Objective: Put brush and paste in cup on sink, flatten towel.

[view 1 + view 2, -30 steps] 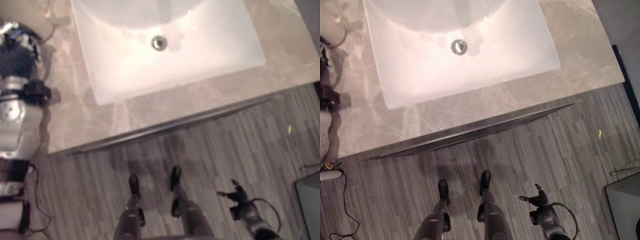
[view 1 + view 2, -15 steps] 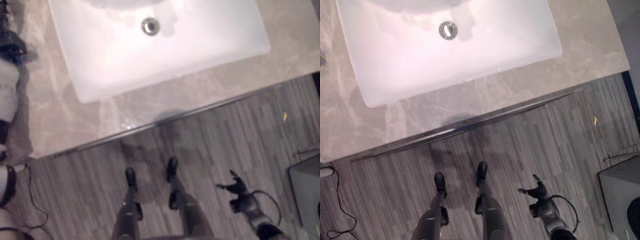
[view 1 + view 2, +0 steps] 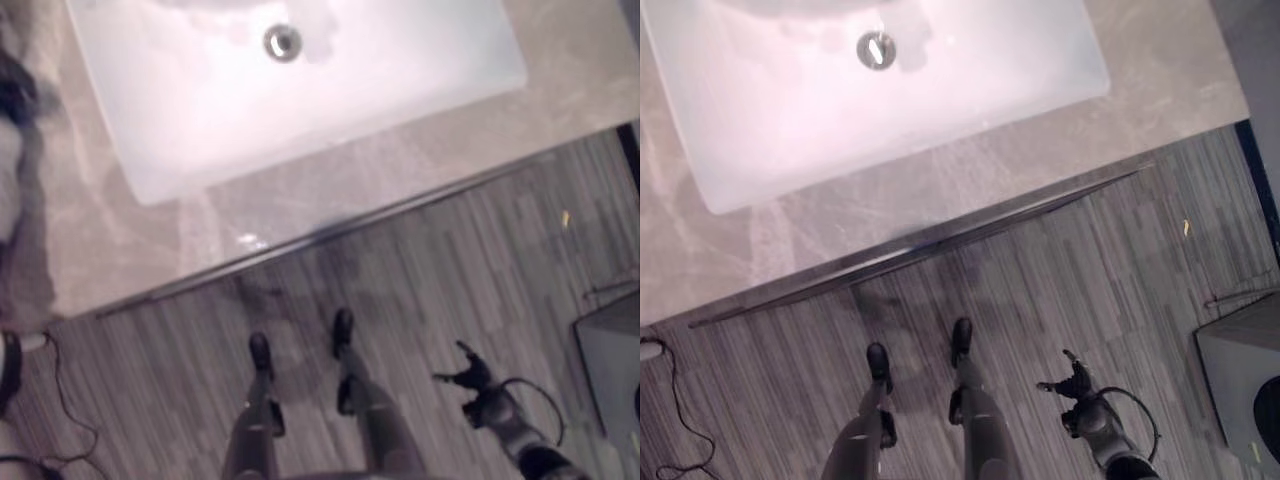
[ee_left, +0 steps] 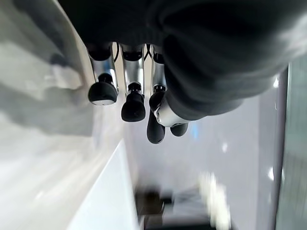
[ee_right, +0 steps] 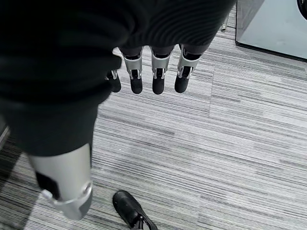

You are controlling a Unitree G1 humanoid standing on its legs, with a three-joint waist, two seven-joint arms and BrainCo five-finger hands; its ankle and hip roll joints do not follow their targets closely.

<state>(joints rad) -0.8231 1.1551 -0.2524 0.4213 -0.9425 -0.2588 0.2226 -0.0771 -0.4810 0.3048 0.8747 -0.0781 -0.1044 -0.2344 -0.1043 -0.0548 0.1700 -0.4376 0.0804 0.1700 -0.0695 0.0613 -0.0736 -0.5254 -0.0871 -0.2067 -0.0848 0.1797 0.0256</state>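
A white rectangular sink basin [image 3: 940,110] is seen from above, set into a grey marbled countertop [image 3: 1060,165] whose front edge runs as a bright metal strip [image 3: 940,240] across the view. The round metal drain [image 3: 876,49] lies near the middle of the basin. Below the edge, grey striped plank flooring [image 3: 1120,280] is spread out, with a grey box-like object [image 3: 1245,375] standing on it at the right.

The right hand [image 3: 1072,381] is held low beside the robot, over the floor and well apart from the counter; in its wrist view the fingers [image 5: 159,82] are seen hanging straight and relaxed, slightly spread, with nothing between them.

The left hand [image 4: 158,103] is shown in its wrist view above a pale glossy surface, next to the raised white rim of the basin [image 4: 103,191]. Its fingers [image 4: 132,103] are curled nearly closed and nothing is held in them.

Brush, paste, cup and towel cannot be made out; a dark blurred shape [image 4: 153,203] past the left hand's fingertips is too unclear to be identified.
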